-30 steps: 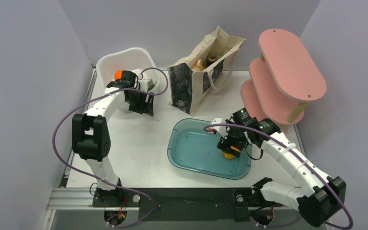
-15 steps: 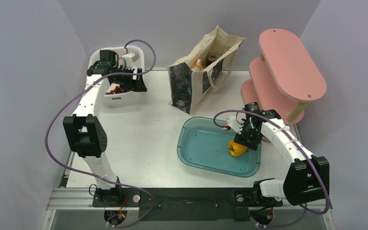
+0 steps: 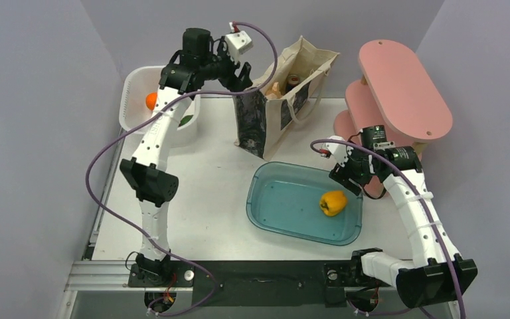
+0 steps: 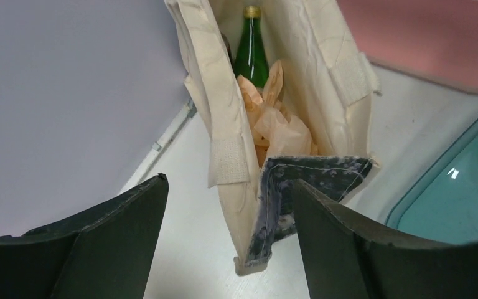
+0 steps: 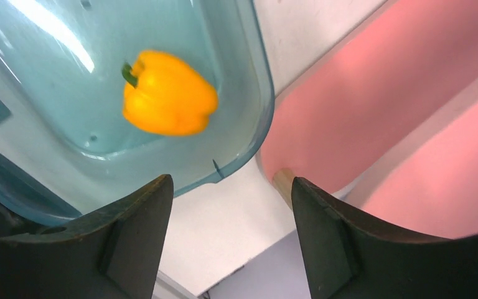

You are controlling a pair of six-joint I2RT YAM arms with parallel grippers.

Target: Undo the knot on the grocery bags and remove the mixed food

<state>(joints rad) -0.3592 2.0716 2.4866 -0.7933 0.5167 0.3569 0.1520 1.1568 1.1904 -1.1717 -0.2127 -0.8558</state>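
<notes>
Our left gripper (image 4: 229, 182) has swung from the white bin (image 3: 133, 86) to the canvas tote (image 4: 199, 81), fingers spread and empty, the knot (image 4: 272, 78) of the peach bag (image 4: 280, 128) just ahead between them, while our right gripper (image 5: 230, 180), open too, has left the yellow pepper (image 5: 168, 93) in the tub (image 5: 249, 75), so we judge untying comes next.

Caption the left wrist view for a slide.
Open left gripper looks into the tote, which holds a knotted peach bag and green bottle.

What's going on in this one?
The left end effector hovers open over the canvas tote, which holds a knotted peach plastic bag and a green bottle. The right end effector, open and empty, hangs at the edge of the teal tub, where a yellow pepper lies. The knot looks still tied.
</notes>
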